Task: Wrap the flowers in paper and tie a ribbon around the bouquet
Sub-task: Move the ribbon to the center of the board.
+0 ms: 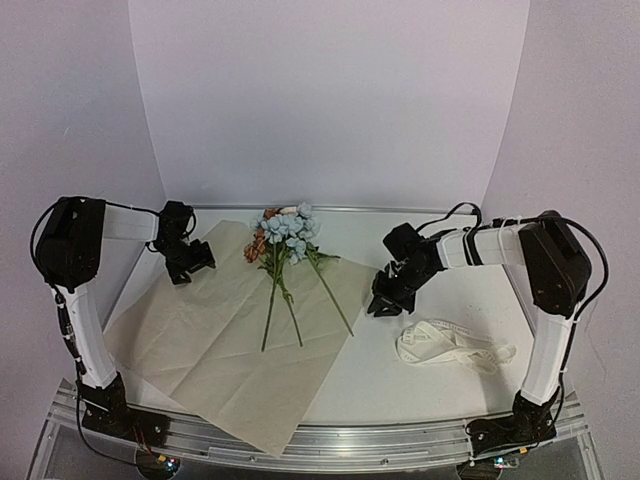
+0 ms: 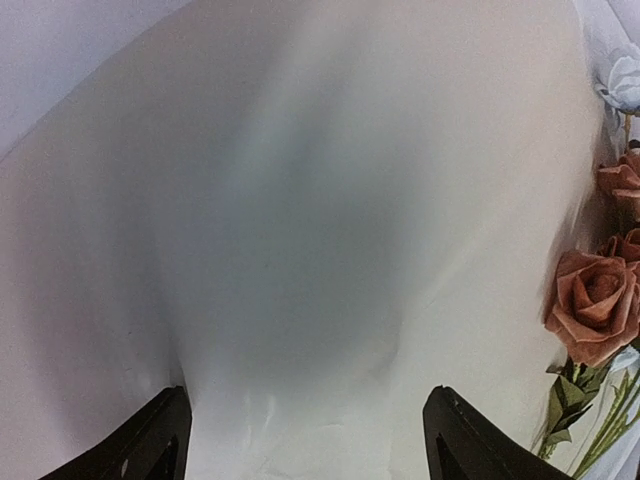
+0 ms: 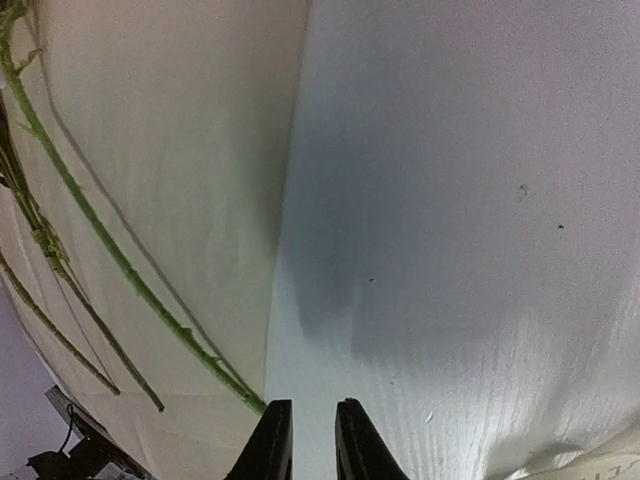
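**Flowers on the open sheet, 2 claws at its opposite edges**

The paper point(image 1: 200, 340) lies flat on the table point(image 1: 420, 400), turned corner-on, not yet folded. The flowers point(image 1: 285, 235) rest across its far half, blooms toward the back wall and the thin green stems point(image 1: 285, 305) fanning toward the near side. The ribbon point(image 1: 450, 345) sits in a loose heap well off to the right, apart from the sheet.

The left gripper point(image 1: 190, 262) hangs over the paper's far-left corner with its jaws spread wide and nothing between them. The right gripper point(image 1: 388, 300) is down at the sheet's right edge. Its jaws are drawn in to a narrow slit, and from the wrist view I see only bare table in that slit, so I cannot say it has caught the edge.

The sheet looks thin and light, creased enough to hold a fold, but I would expect it to skate on the smooth tabletop and to tear if yanked. A corner or free edge is the place to pinch it. The flowers look nearly weightless and likely to roll or scatter. The stems just under the blooms seem the safest hold, since the petals would crush. The ribbon is limp and best picked up near 1 end.
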Controlling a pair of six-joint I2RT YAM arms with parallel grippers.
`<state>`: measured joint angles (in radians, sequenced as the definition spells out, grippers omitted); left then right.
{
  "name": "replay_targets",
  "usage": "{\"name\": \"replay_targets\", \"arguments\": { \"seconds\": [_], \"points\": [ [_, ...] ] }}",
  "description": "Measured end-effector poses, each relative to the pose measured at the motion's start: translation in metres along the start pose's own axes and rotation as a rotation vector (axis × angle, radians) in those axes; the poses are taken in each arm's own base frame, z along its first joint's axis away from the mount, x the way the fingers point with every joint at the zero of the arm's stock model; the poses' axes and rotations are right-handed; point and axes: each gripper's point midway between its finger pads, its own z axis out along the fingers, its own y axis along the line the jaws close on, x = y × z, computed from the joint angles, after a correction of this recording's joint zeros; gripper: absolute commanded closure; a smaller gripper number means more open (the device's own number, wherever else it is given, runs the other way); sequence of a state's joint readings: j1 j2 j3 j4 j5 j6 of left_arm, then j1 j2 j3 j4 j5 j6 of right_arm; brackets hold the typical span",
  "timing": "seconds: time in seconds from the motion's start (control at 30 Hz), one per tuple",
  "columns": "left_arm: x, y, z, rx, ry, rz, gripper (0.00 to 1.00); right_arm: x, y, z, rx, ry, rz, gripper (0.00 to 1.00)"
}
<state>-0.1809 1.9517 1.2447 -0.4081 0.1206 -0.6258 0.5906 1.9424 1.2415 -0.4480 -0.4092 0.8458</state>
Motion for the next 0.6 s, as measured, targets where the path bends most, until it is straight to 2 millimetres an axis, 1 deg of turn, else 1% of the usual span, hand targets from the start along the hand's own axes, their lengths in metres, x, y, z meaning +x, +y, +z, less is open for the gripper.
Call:
{"name": "replay_targets", "arguments": {
  "seconds": [0.07,0.1,0.27,0.4,0.6],
  "points": [
    [-0.003,-0.005,0.003,0.009,0.001,0.012,0.18,0.008,-0.015,0.009,0.013,0.003,0.028,0.88],
    [-0.003,-0.008,0.004,0.014,0.003,0.02,0.18,0.009,-0.019,0.009,0.007,-0.015,0.033,0.88],
    [0.0,-0.034,0.012,0.043,0.004,0.081,0.18,0.02,-0.051,-0.005,0.03,-0.094,0.053,0.88],
    [0.012,-0.064,0.019,0.08,0.016,0.134,0.17,0.029,-0.081,-0.019,0.054,-0.149,0.071,0.88],
    [0.03,-0.115,0.03,0.166,0.035,0.206,0.18,0.031,-0.132,-0.045,0.084,-0.244,0.156,0.86]
  ]
}}
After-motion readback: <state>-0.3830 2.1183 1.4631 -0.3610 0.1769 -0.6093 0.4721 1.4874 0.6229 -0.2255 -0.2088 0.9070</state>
